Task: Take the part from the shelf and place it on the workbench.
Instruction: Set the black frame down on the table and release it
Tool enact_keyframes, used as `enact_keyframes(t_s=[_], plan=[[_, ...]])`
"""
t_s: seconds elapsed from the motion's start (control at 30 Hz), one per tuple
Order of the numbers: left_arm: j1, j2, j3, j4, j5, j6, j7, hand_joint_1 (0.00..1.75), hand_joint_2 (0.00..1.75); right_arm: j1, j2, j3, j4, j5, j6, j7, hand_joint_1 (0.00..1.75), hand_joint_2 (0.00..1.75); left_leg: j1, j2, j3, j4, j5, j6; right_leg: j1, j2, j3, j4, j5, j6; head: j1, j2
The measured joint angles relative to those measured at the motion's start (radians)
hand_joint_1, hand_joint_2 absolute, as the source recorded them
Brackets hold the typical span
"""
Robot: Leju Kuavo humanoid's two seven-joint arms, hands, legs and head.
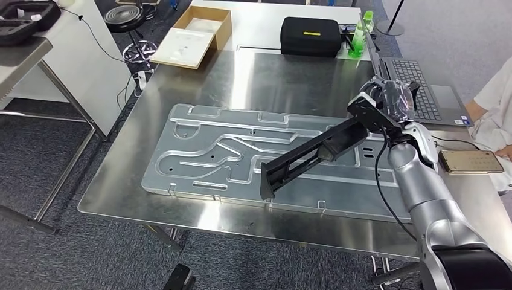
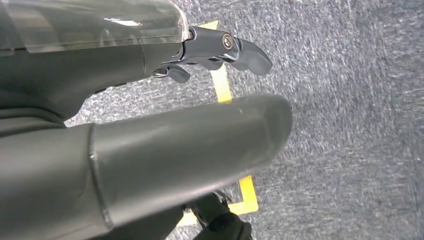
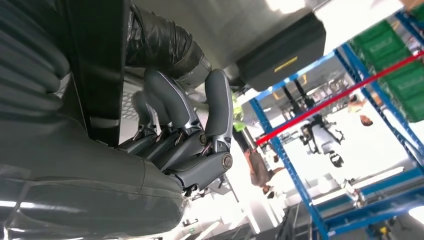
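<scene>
Nearest the head camera, the silver right arm (image 1: 422,193) is seen rising to the right hand (image 1: 389,99), whose fingers (image 3: 170,105) are wrapped round one end of the part (image 1: 314,154), a long black bracket. Its far end is held above the grey plate (image 1: 199,157) lying on the table (image 1: 290,78). The part is judged stiff, fairly heavy and long-levered, so an end grip may twist. Open room lies over the plate; the laptop (image 1: 422,90) and phone (image 1: 471,162) crowd the right edge. The left hand (image 2: 220,50) hangs above carpet, fingers apart, nothing held
</scene>
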Motion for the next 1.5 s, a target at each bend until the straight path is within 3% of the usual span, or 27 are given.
enact_keyframes(t_s=[0.03,0.1,0.13,0.17,0.2,0.27,0.33,0.43,0.5,0.57,0.6,0.63,0.67,0.77,0.83,0.97,1.03,1.1,1.13,1.17,1.2,1.3,1.33,1.4,1.5], plan=[[0.000,0.000,-0.001,0.000,-0.003,0.004,0.003,0.00,1.75,0.000,0.000,0.000,0.002,0.001,-0.007,0.004,0.00,1.75,0.000,0.001,-0.030,0.067,-0.034,-0.003,0.001,0.000,0.000,0.000,-0.001,-0.004,0.000,0.000],[0.001,0.000,-0.005,0.000,-0.009,0.014,0.013,0.00,1.75,0.001,0.000,0.002,0.008,0.009,-0.021,0.017,0.00,1.75,0.001,0.001,-0.089,0.192,-0.079,-0.004,0.004,-0.001,0.001,0.000,-0.001,-0.007,0.000,0.000],[0.002,0.000,-0.006,0.000,-0.010,0.017,0.017,0.00,1.75,0.001,0.000,0.003,0.012,0.013,-0.028,0.025,0.00,1.75,0.001,0.001,-0.100,0.210,-0.076,-0.003,0.006,-0.001,0.002,0.000,-0.002,-0.007,0.000,0.000],[0.002,0.000,-0.008,0.000,-0.009,0.018,0.019,0.00,1.75,0.001,0.000,0.004,0.016,0.016,-0.033,0.032,0.00,1.75,0.001,0.001,-0.090,0.188,-0.053,0.000,0.008,0.000,0.003,0.001,-0.003,-0.008,0.000,0.000],[0.002,0.000,-0.008,0.000,-0.006,0.018,0.019,0.00,1.75,0.000,0.000,0.004,0.019,0.017,-0.035,0.037,0.00,1.75,0.000,0.001,-0.061,0.126,-0.016,0.005,0.010,0.000,0.006,0.001,-0.003,-0.008,0.000,0.000],[0.000,0.001,-0.008,0.000,-0.001,0.014,0.020,0.00,0.87,-0.002,0.000,0.004,0.024,0.017,-0.039,0.043,0.00,1.75,-0.005,0.001,0.006,-0.018,0.044,0.020,0.014,0.000,0.008,0.002,-0.006,-0.005,0.000,0.000],[-0.001,0.002,-0.008,0.000,0.007,0.008,0.020,0.00,0.00,-0.004,0.000,0.004,0.031,0.018,-0.047,0.047,0.00,1.75,-0.009,0.001,0.036,-0.084,0.058,0.029,0.015,0.001,0.006,0.003,-0.006,0.003,0.000,0.000],[0.001,0.002,-0.007,0.000,0.016,0.005,0.022,0.00,0.00,-0.005,0.000,0.006,0.039,0.019,-0.057,0.049,0.00,1.75,-0.006,0.001,0.044,-0.101,0.066,0.039,0.012,0.001,0.004,0.004,-0.010,0.020,0.001,0.000],[-0.001,0.002,-0.007,0.000,0.020,0.005,0.024,0.00,0.00,-0.006,0.000,0.006,0.041,0.018,-0.059,0.047,0.00,0.87,0.000,0.001,0.051,-0.115,0.075,0.049,0.010,0.002,-0.020,0.061,-0.048,0.028,0.001,0.000],[-0.001,0.002,-0.007,0.000,0.023,0.005,0.025,0.00,0.00,-0.005,0.000,0.006,0.043,0.017,-0.059,0.046,0.00,0.00,-0.001,0.001,0.051,-0.116,0.076,0.052,0.006,0.003,-0.078,0.183,-0.107,0.035,0.001,0.000],[0.000,0.002,-0.007,0.000,0.024,0.005,0.025,0.00,0.00,-0.004,0.000,0.006,0.045,0.016,-0.056,0.047,0.00,0.00,-0.001,0.001,0.051,-0.115,0.076,0.052,0.003,0.002,-0.106,0.237,-0.125,0.039,0.001,0.000],[0.001,0.003,-0.006,0.000,0.026,0.004,0.026,0.00,0.00,-0.002,0.000,0.007,0.048,0.017,-0.052,0.048,0.00,0.00,0.000,0.001,0.051,-0.114,0.075,0.051,0.000,0.002,-0.121,0.263,-0.125,0.042,0.001,0.000],[0.002,0.003,-0.006,0.000,0.027,0.004,0.026,0.00,0.00,-0.001,0.000,0.007,0.050,0.018,-0.047,0.050,0.00,0.00,0.000,0.001,0.051,-0.112,0.073,0.049,-0.003,0.002,-0.118,0.251,-0.106,0.044,0.001,0.000],[0.001,0.003,-0.006,0.000,0.028,0.002,0.026,0.00,0.00,-0.004,0.000,0.009,0.053,0.019,-0.036,0.054,0.00,0.00,0.002,0.000,0.048,-0.097,0.063,0.036,-0.008,0.002,-0.029,0.068,-0.016,0.047,0.001,0.000],[0.001,0.004,-0.006,0.000,0.028,0.001,0.025,0.00,0.00,-0.006,0.000,0.010,0.054,0.019,-0.033,0.056,0.00,0.00,0.000,-0.001,0.045,-0.089,0.058,0.025,-0.003,0.004,-0.001,0.009,-0.004,0.039,0.001,0.000],[0.001,0.005,-0.006,0.000,0.029,-0.001,0.024,0.00,0.00,-0.008,0.000,0.013,0.057,0.017,-0.024,0.057,0.00,0.00,0.000,-0.001,0.036,-0.070,0.042,0.004,-0.004,0.005,-0.003,0.007,-0.001,0.011,0.000,0.000],[0.000,0.005,-0.006,0.000,0.030,-0.003,0.022,0.00,0.00,-0.010,0.001,0.013,0.057,0.014,-0.016,0.056,0.00,0.00,0.002,0.001,-0.004,0.020,-0.013,-0.005,-0.004,0.002,-0.002,0.005,0.000,-0.002,0.000,0.000],[0.002,0.005,-0.006,0.000,0.030,-0.004,0.021,0.00,0.00,-0.011,0.001,0.014,0.058,0.014,-0.013,0.055,0.00,0.00,0.003,0.001,-0.067,0.156,-0.073,-0.009,0.000,0.000,-0.003,0.005,0.000,-0.006,0.000,0.000],[0.003,0.005,-0.006,0.000,0.030,-0.004,0.021,0.00,0.00,-0.010,0.001,0.015,0.060,0.014,-0.012,0.055,0.00,0.00,0.003,0.001,-0.087,0.197,-0.082,-0.009,0.003,0.000,-0.003,0.005,0.000,-0.007,0.000,0.000],[0.004,0.005,-0.006,0.000,0.030,-0.005,0.021,0.00,0.00,-0.010,0.001,0.015,0.061,0.014,-0.011,0.055,0.00,0.00,0.003,0.001,-0.089,0.201,-0.072,-0.007,0.005,0.000,-0.003,0.006,0.000,-0.007,0.000,0.000],[0.004,0.005,-0.006,0.000,0.030,-0.005,0.021,0.00,0.00,-0.010,0.001,0.016,0.062,0.014,-0.010,0.055,0.00,0.00,0.003,0.001,-0.071,0.163,-0.044,-0.003,0.006,0.000,-0.002,0.006,-0.001,-0.008,0.000,0.000],[0.001,0.006,-0.006,0.000,0.030,-0.005,0.018,0.00,0.00,-0.012,0.001,0.016,0.062,0.013,-0.003,0.052,0.00,0.00,-0.002,0.001,0.025,-0.035,0.041,0.016,0.012,0.002,0.001,0.007,-0.002,-0.004,0.000,0.000],[0.001,0.006,-0.006,0.000,0.030,-0.006,0.018,0.00,0.00,-0.012,0.000,0.016,0.062,0.012,0.000,0.052,0.00,0.00,-0.005,0.001,0.041,-0.070,0.049,0.020,0.012,0.002,0.000,0.007,-0.001,0.000,0.001,0.000],[0.001,0.007,-0.005,0.000,0.030,-0.006,0.016,0.00,0.00,-0.013,0.000,0.016,0.062,0.010,0.006,0.051,0.00,0.00,-0.008,0.001,0.047,-0.086,0.051,0.026,0.012,0.003,-0.002,0.005,0.001,0.011,0.000,0.000],[0.000,0.007,-0.005,0.000,0.030,-0.008,0.014,0.00,0.00,-0.017,-0.001,0.017,0.063,0.005,0.013,0.048,0.00,1.31,-0.002,0.003,0.053,-0.105,0.064,0.042,0.008,0.003,-0.015,0.034,-0.023,0.027,0.001,0.000]])
